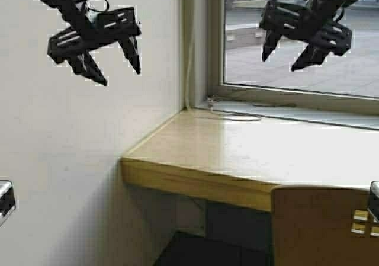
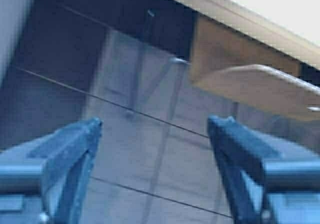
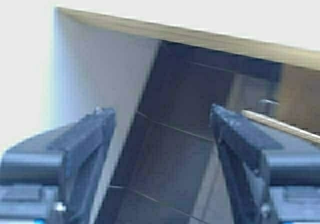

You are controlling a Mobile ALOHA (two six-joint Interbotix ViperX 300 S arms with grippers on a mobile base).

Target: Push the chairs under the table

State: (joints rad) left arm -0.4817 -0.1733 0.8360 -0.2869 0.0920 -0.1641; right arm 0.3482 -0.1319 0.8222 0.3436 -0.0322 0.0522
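Both the left gripper (image 1: 115, 67) and right gripper (image 1: 283, 57) are held spread, raised above the table (image 1: 237, 153); a chair (image 1: 323, 227) is seen at its edge

The table (image 1: 249, 153) was glossy pale wood, the chair (image 1: 323, 224) matt tan plywood on thin chrome legs (image 2: 137, 69).

High view from above and behind, facing counter (image 1: 237, 153) corner and window (image 1: 302, 35), both wrist views low, near, sharing counter's edge and floor (image 2: 150, 134)
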